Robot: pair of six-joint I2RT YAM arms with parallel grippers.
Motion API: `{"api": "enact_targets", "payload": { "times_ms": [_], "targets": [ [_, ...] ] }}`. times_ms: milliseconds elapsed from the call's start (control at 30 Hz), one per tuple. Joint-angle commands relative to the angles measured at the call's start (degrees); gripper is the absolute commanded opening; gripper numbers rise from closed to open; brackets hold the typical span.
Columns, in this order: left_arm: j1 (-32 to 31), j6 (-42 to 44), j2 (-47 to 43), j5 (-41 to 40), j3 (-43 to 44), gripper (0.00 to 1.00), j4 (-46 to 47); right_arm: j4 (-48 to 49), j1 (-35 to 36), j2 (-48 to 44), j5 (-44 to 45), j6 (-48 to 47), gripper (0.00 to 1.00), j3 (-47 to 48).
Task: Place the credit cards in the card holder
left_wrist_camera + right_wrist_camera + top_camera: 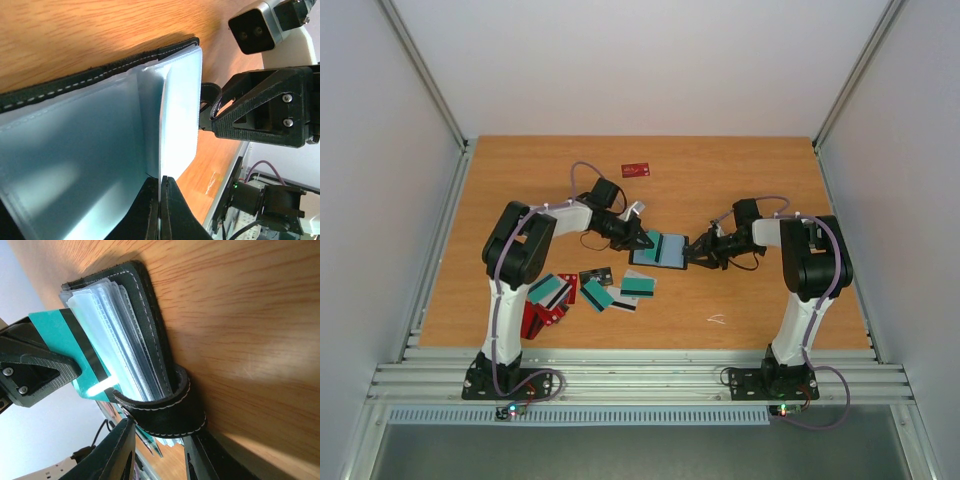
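I am mid-insertion: my left pincer (pixel 640 238) is clamped on a teal card (pixel 50 332), its edge against the clear sleeves of the card holder (pixel 145 305). The holder lies open mid-desk (pixel 740 180), and my right pincer (pixel 157 445) is part open at its strap (pixel 165 412). Next, I judge, the card needs a square push into one pocket while I steady the holder; the other credit cards (pixel 595 290) lie near my left arm.

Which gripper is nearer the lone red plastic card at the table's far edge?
Left. The left gripper, holding a teal striped card, sits nearside of the red plastic card; the right gripper, part open at the black card holder, is farther right.
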Motion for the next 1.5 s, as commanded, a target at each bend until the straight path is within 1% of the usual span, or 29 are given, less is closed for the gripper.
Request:
{"api": "enact_targets", "payload": {
  "times_ms": [0,233,367,600,700,800,1000,1100,1333,1467],
  "targets": [
    [-0.41,7.02,2.53,-1.42,3.18,0.0,-3.54,-0.61,-0.22,0.53,0.58,-0.01,0.29,-1.08],
    [-0.41,8.82,2.69,-0.81,3.29,0.0,-2.5,-0.76,-0.22,0.4,0.58,-0.16,0.29,-1.28],
    [-0.41,10.81,2.94,-1.07,4.21,0.0,-4.03,-0.66,-0.22,0.51,0.57,-0.07,0.29,-1.45],
    [-0.41,13.03,3.22,-0.91,4.27,0.0,-4.02,-0.83,-0.22,0.53,0.49,-0.07,0.28,-1.46],
    [-0.41,14.78,3.33,-1.36,5.71,0.0,-7.03,-1.0,-0.22,0.42,0.49,-0.16,0.28,-1.52],
    [-0.38,18.09,3.5,-0.94,8.61,0.0,-12.88,-1.1,-0.2,0.19,0.53,-0.23,0.28,-1.71],
    [-0.41,21.53,4.26,-0.88,11.61,0.0,-18.09,-1.12,-0.14,0.38,0.4,-0.25,0.28,-1.55],
    [-0.41,22.48,4.81,-0.49,12.41,0.0,-19.03,-1.24,-0.16,0.44,0.24,-0.27,0.28,-1.54],
    [-0.49,22.44,5.35,-1.56,12.02,0.0,-16.86,-1.21,-0.14,0.79,0.02,-0.26,0.27,-1.46],
    [-0.59,19.58,5.1,-1.3,9.9,0.0,-12.27,-1.21,-0.14,0.72,0.03,-0.25,0.27,-1.37]
  ]
}}
